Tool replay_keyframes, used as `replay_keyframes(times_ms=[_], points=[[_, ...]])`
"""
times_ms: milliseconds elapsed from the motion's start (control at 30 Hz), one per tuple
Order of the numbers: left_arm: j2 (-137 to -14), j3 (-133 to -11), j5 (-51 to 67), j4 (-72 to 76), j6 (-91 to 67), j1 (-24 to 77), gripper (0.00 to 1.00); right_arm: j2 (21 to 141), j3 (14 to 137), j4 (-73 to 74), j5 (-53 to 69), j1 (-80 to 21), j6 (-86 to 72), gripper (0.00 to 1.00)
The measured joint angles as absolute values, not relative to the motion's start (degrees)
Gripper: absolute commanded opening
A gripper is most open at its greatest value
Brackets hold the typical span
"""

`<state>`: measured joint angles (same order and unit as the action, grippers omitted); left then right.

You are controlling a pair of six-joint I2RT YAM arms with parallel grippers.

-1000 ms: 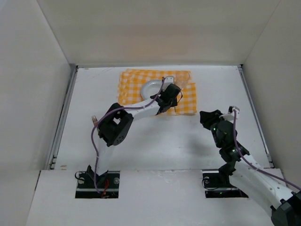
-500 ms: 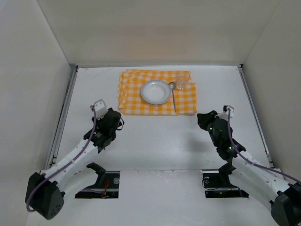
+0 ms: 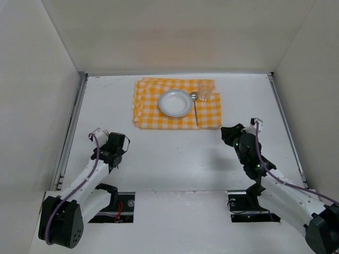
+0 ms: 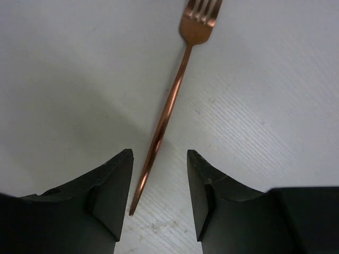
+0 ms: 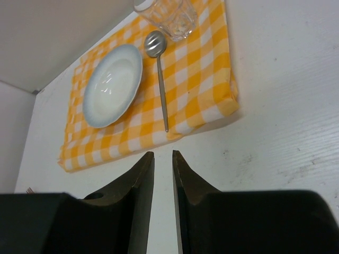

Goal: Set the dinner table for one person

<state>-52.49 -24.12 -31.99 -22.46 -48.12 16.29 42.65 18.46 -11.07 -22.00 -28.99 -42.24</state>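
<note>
Left pincer (image 4: 159,153) is hanging partly open, jaws straddling the handle end of the copper fork (image 4: 172,92) lying flat on the white table (image 3: 175,153), near-left. Right pincer (image 5: 162,154) is sitting nearly closed, empty, facing the checked cloth (image 5: 204,90)

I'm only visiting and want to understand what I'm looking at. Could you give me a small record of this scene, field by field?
Surface: white dinner table
Cloth: yellow-and-white checked cloth, far middle of table
On cloth: plate; spoon to its right; glass beside spoon's bowl
Off cloth: copper fork, flat on bare table, left side
Left gripper: open, fork's handle end between its fingers, not gripped
Right gripper: fingers close together, holding nothing, facing cloth
</note>
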Motion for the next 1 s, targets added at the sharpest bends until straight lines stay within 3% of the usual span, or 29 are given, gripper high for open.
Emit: replay_keyframes(times_ms=[333, 533, 767, 1000], points=[[-56.55, -20.75, -26.3, -14.76, -48.51, 10.7, 0.31, 42.63, 18.46, -11.16, -21.98, -29.34, -42.24, 0.26], [-57.98, -19.73, -23.81, -8.73, -48.16, 7.05, 0.11, 40.42, 18.46, -11.14, -21.91, -29.34, -42.24, 0.27], [-58.57, -19.35, -21.56, -5.72, -47.42, 6.79, 0.0, 36.84, 17.98, -11.18, -21.87, -29.32, -42.24, 0.29], [-54.41, -20.49, -21.61, -10.39, -44.6, 9.87, 0.0, 38.3, 17.91, -11.18, -21.87, -29.32, -42.28, 0.47]])
